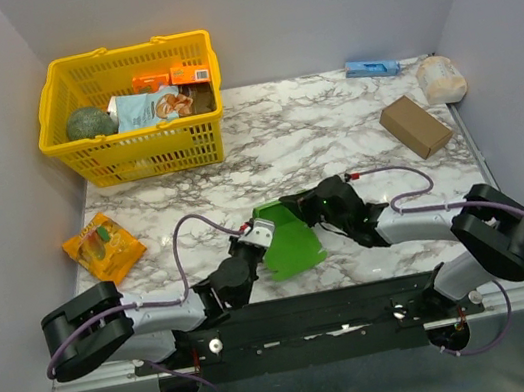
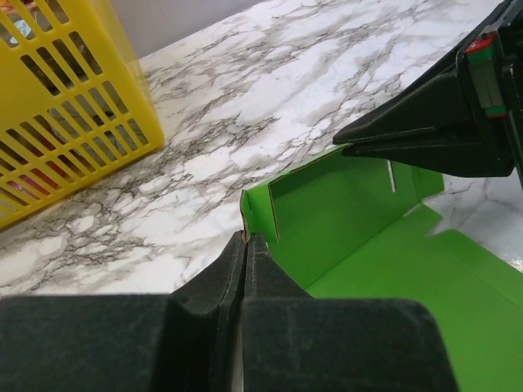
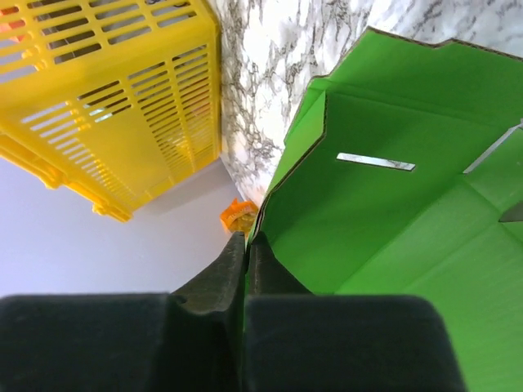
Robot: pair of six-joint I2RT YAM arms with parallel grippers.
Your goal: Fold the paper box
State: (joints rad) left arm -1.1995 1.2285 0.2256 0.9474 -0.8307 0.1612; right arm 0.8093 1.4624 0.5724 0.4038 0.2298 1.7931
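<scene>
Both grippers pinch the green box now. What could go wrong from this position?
1. The left gripper and the right gripper each pinch only a thin edge of the paper box; it may slip out.
2. Pulling apart could tear the card.
3. The grippers work close together and might collide.

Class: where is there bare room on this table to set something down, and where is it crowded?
Bare: marble between yellow basket and brown box. Crowded: near middle, where left gripper and right gripper pinch the paper box.
</scene>
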